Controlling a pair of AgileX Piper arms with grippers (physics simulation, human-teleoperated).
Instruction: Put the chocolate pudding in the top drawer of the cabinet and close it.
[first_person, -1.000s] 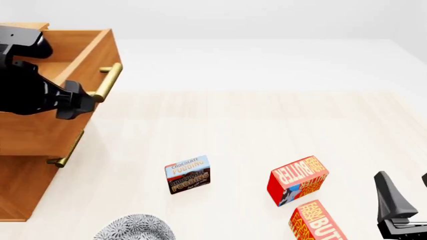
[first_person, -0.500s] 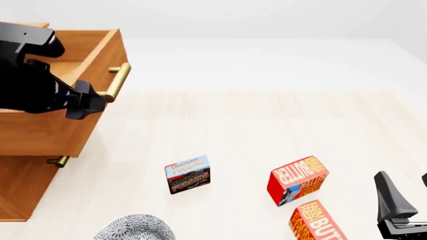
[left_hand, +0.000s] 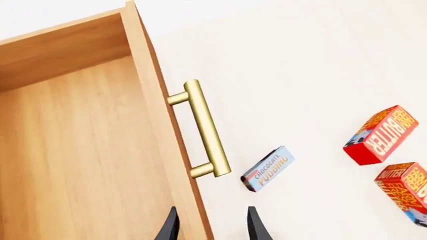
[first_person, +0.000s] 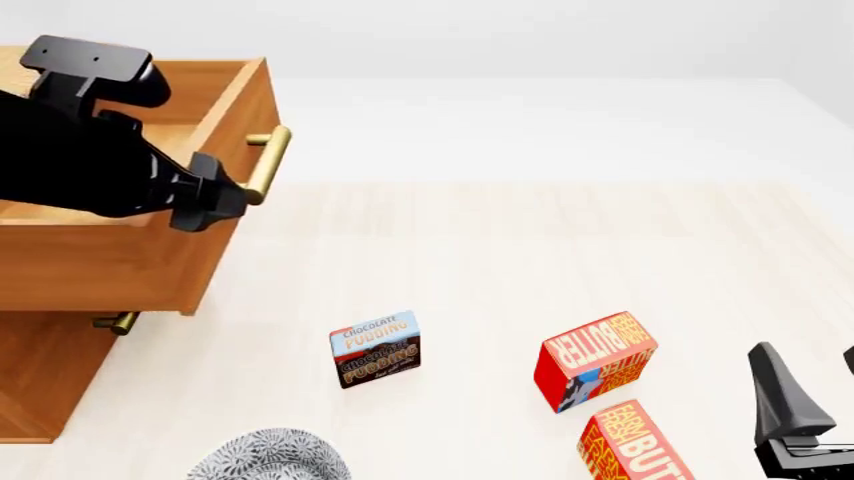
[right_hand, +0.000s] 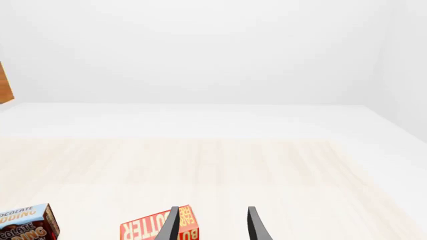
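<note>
A pale wooden table (first_person: 534, 260) fills the scene, with a plain white wall behind it.

Front view: the cabinet (first_person: 47, 370) stands at the left edge, and its top drawer (first_person: 134, 255) is pulled well out toward the middle of the table, its brass handle (first_person: 267, 165) on the front. The black left arm lies over the drawer, and the left gripper (first_person: 220, 200) sits at the front edge just beside the handle. From here I cannot tell how its fingers stand. A lower drawer's handle (first_person: 114, 322) peeks out under the open drawer. The chocolate pudding (first_person: 375, 349) stands on the table, well apart from the cabinet, in front of and to the right of the open drawer. Two butter boxes (first_person: 595, 361) lie to its right, one nearer the camera (first_person: 635, 444). A patterned plate (first_person: 267, 456) shows at the bottom edge. The right gripper (first_person: 807, 400) waits at the lower right corner, its fingers apart and holding nothing.

Left wrist view: the two fingertips (left_hand: 257, 227) are spread, one on each side of the drawer's front panel (left_hand: 170, 150), not touching the handle (left_hand: 207, 130). The pudding (left_hand: 268, 168) lies on the table just beyond the handle's end, with the butter boxes (left_hand: 381, 135) farther off.

Right wrist view: the fingertips (right_hand: 255, 225) are spread over bare table. A butter box (right_hand: 157, 230) sits beside them, and the pudding (right_hand: 27, 226) is at the picture's edge.
</note>
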